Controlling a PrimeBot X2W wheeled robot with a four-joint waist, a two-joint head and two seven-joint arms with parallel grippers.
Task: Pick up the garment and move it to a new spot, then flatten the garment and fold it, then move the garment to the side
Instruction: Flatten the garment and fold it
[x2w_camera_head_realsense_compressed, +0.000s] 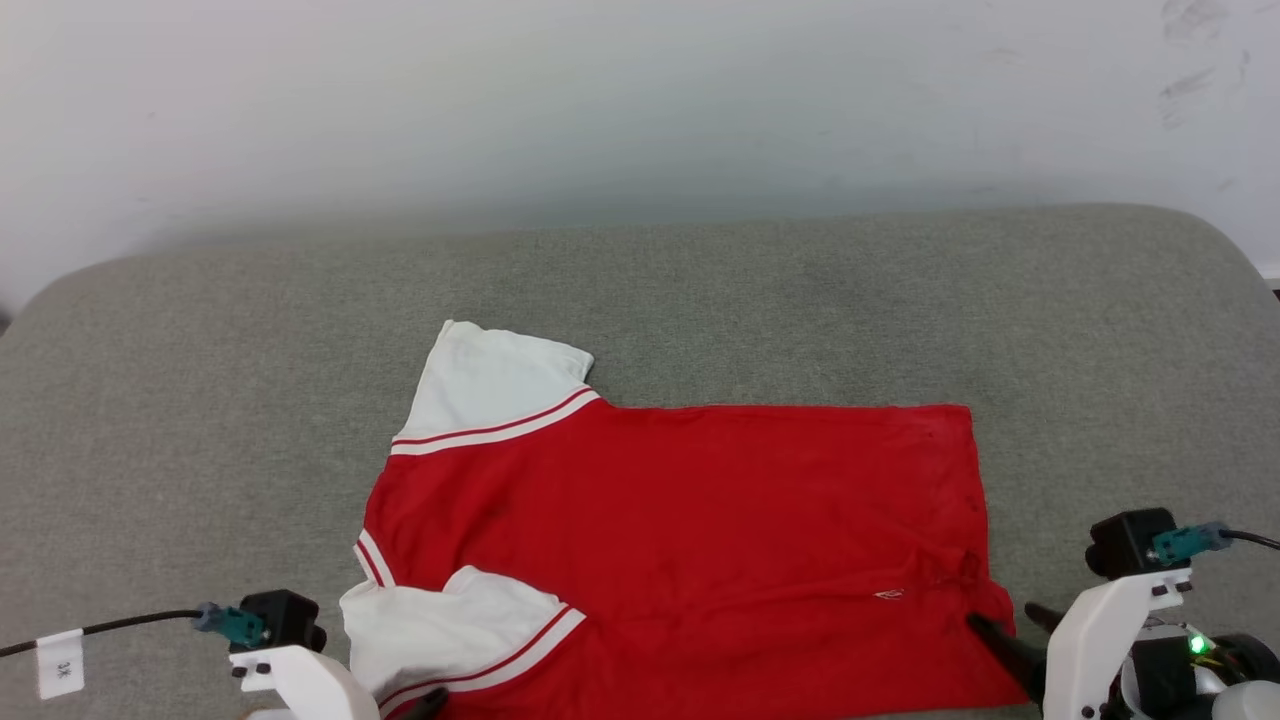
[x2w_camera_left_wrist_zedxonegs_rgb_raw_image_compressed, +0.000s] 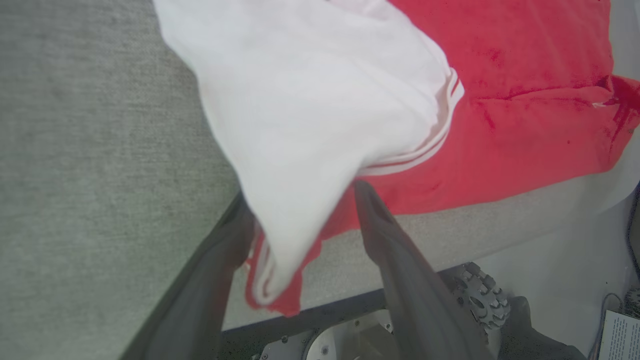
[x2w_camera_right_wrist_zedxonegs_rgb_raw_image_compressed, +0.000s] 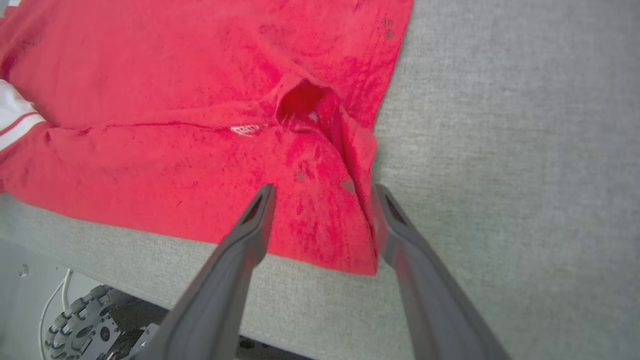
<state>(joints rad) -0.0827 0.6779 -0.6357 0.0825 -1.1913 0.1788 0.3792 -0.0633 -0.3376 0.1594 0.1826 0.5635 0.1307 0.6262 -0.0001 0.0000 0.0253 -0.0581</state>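
Observation:
The garment (x2w_camera_head_realsense_compressed: 680, 520), red with white sleeves, lies spread flat on the grey cushioned surface (x2w_camera_head_realsense_compressed: 200, 400), reaching its near edge. One white sleeve (x2w_camera_head_realsense_compressed: 500, 385) points away and the other (x2w_camera_head_realsense_compressed: 440, 625) is rumpled at the near left. My left gripper (x2w_camera_head_realsense_compressed: 420, 705) is at that near sleeve. In the left wrist view it (x2w_camera_left_wrist_zedxonegs_rgb_raw_image_compressed: 303, 192) is open, with the sleeve's loose corner (x2w_camera_left_wrist_zedxonegs_rgb_raw_image_compressed: 280, 260) drooping between the spread fingers. My right gripper (x2w_camera_head_realsense_compressed: 1000, 614) is at the garment's near right corner. In the right wrist view it (x2w_camera_right_wrist_zedxonegs_rgb_raw_image_compressed: 324, 190) is open, straddling the puckered hem corner (x2w_camera_right_wrist_zedxonegs_rgb_raw_image_compressed: 345, 225).
A pale wall (x2w_camera_head_realsense_compressed: 600, 100) rises behind the grey surface, which has bare room to the left, right and behind the garment. The robot's wheeled base (x2w_camera_left_wrist_zedxonegs_rgb_raw_image_compressed: 480, 300) sits below the front edge. A tagged cable (x2w_camera_head_realsense_compressed: 60, 665) trails from the left wrist.

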